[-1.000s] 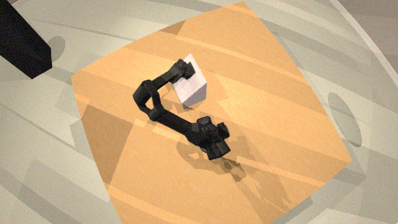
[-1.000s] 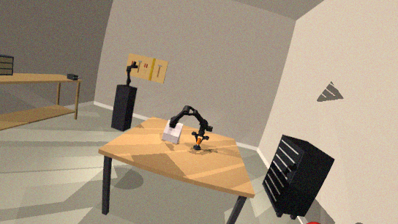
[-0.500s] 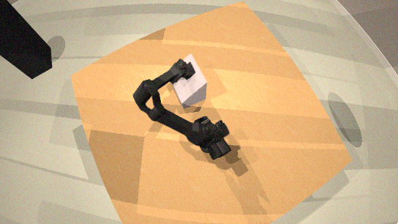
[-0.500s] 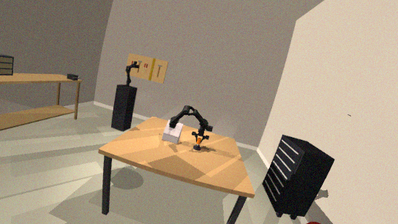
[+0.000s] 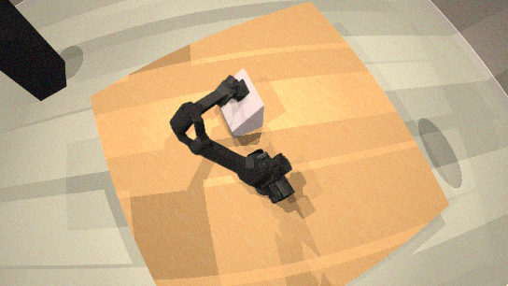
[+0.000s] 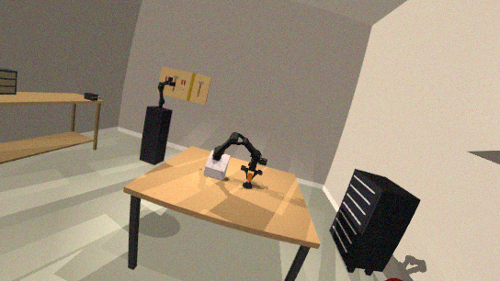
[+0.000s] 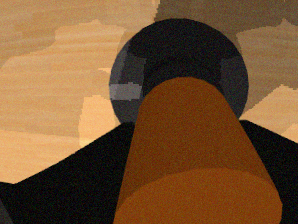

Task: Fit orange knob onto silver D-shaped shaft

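Knob (image 6: 250,176) (image 7: 200,145) seemingly between the fingers

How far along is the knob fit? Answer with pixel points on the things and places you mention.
Done: orange knob (image 6: 250,176) (image 7: 195,135) gripped and brought over the round pedestal (image 6: 247,185) (image 7: 125,107). In hand: the gripper (image 6: 250,176) is shut on it, upright there. Left: letting go; seating looks unconfirmed, since the knob hides the shaft and I can't tell whether the flats line up.

We see a slatted black cabinet (image 6: 385,220) at right, a dark pillar (image 6: 156,134) at far left, and what is probably a tool board (image 6: 200,88) behind.
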Available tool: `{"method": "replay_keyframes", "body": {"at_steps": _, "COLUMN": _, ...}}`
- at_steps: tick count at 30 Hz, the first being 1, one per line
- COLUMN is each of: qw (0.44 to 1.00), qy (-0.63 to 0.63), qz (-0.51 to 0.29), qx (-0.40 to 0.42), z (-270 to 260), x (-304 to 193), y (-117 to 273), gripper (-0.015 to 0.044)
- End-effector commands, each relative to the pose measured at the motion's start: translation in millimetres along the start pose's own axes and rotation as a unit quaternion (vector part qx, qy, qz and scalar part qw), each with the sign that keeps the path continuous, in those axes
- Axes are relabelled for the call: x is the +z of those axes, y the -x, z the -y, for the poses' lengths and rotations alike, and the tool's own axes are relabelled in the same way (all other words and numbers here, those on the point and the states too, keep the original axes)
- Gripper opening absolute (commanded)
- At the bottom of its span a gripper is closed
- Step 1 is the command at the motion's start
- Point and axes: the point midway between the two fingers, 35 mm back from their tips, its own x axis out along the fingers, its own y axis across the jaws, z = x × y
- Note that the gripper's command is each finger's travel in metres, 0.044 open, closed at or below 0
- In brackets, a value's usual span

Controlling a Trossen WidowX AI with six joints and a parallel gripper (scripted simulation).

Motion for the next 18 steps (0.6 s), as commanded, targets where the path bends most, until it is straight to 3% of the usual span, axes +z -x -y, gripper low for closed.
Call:
{"method": "replay_keyframes", "body": {"at_steps": 1, "qw": 1.000, "qy": 0.002, "qz": -0.001, "qx": -0.001, "z": 0.4, "x": -0.1, "y": -0.3, "gripper": 0.0000}}
{"method": "replay_keyframes", "body": {"at_steps": 18, "qw": 1.000, "qy": 0.006, "qz": -0.001, "qx": -0.001, "z": 1.4, "x": 0.3, "y": 4.3, "gripper": 0.0000}}
